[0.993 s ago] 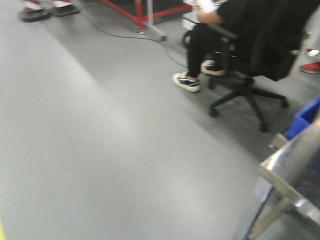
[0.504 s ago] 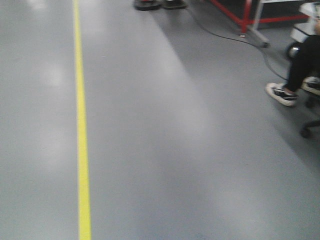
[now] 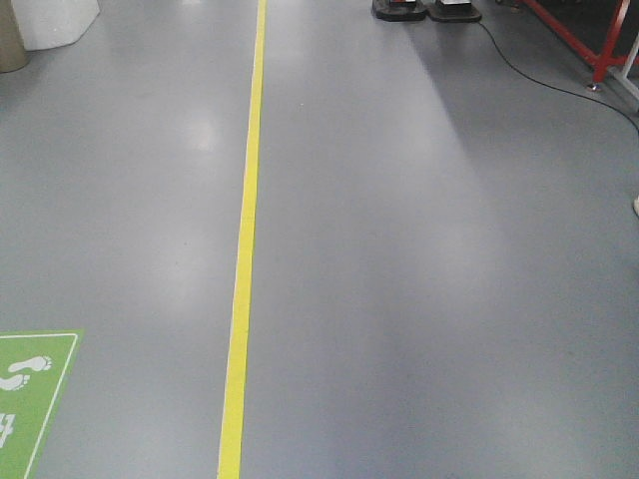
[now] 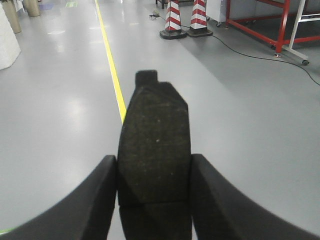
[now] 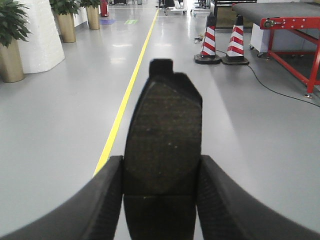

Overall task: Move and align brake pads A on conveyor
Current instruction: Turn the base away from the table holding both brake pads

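Dark left gripper (image 4: 154, 165) jaws closed, held over grey floor (image 4: 250, 125), overlapping yellow line (image 4: 112, 75). Right gripper closed likewise, just right of yellow line.

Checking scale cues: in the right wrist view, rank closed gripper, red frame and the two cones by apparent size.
1. Closed gripper, largest, though nearness to the camera inflates it.
2. Red frame, cut by the picture's edge.
3. Cones, alike; not ranked against each other.
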